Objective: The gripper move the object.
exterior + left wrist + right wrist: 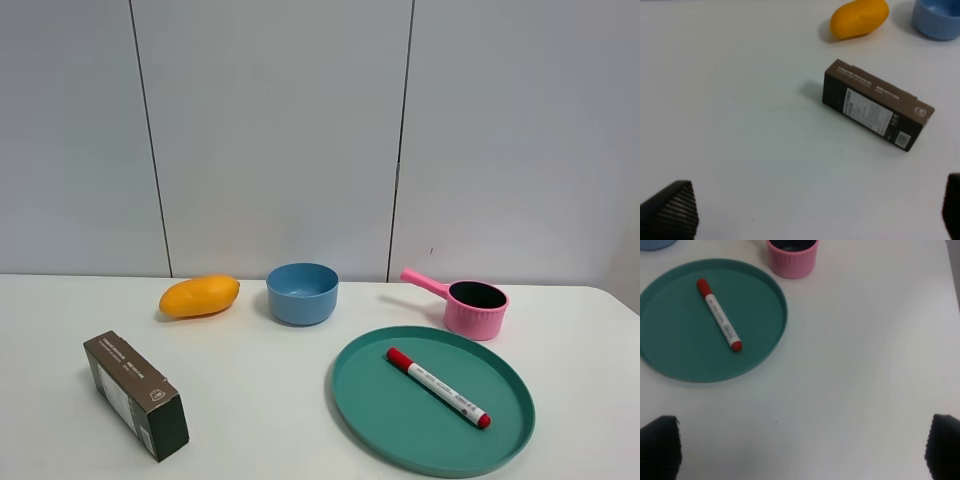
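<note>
The object, a slim white marker pen (437,387) with a red cap and red end, lies diagonally inside a round teal plate (365,400); the right wrist view shows the pen (719,315) on that plate (760,300) too. Neither arm shows in the exterior high view. My right gripper (802,450) hovers over bare table well away from the plate, its dark fingertips (660,445) wide apart with nothing between them. My left gripper (815,210) is open too, fingertips (672,210) at the picture's corners, hanging some way off from the brown box (875,103).
An orange mango (199,296), a blue bowl (302,293) and a pink handled pot (474,306) stand in a row at the back of the white table. A dark brown box (135,394) lies at the front left. A grey panelled wall closes the back.
</note>
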